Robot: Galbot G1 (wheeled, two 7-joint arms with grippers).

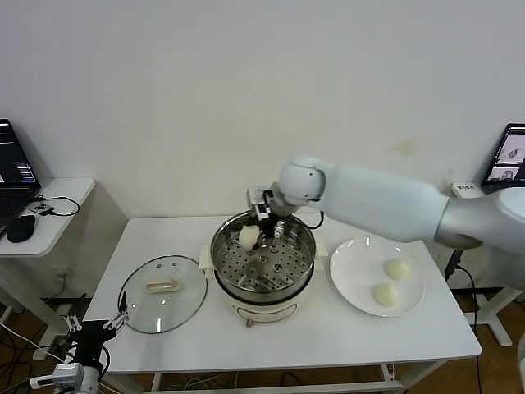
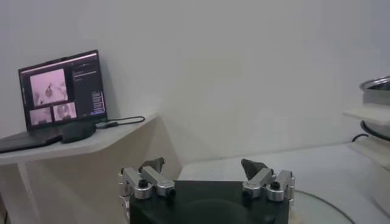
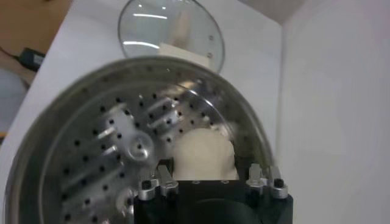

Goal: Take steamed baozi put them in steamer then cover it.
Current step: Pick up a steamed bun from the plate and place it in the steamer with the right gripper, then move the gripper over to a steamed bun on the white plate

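Note:
The steamer (image 1: 305,256) stands mid-table, its perforated tray (image 3: 91,152) showing. My right gripper (image 1: 261,234) reaches down into it from the right. One baozi (image 3: 204,152) is just above the tray near the pot's back-left wall (image 1: 248,236), between the gripper's fingers (image 3: 163,178); the right gripper (image 3: 207,173) is closed on it. Two more baozi (image 1: 398,268) (image 1: 383,294) lie on the white plate (image 1: 357,283) to the right. A fourth is not in view. The glass cover (image 1: 164,305) lies flat left of the steamer, also in the right wrist view (image 3: 146,27). My left gripper (image 1: 121,318) is open and empty, parked above the table's front-left corner.
A side table with a laptop (image 2: 61,91) and a mouse (image 1: 20,227) stands to the left. The wall runs close behind the table. The steamer's edge (image 2: 378,85) shows in the left wrist view. A screen (image 1: 510,156) stands at the far right.

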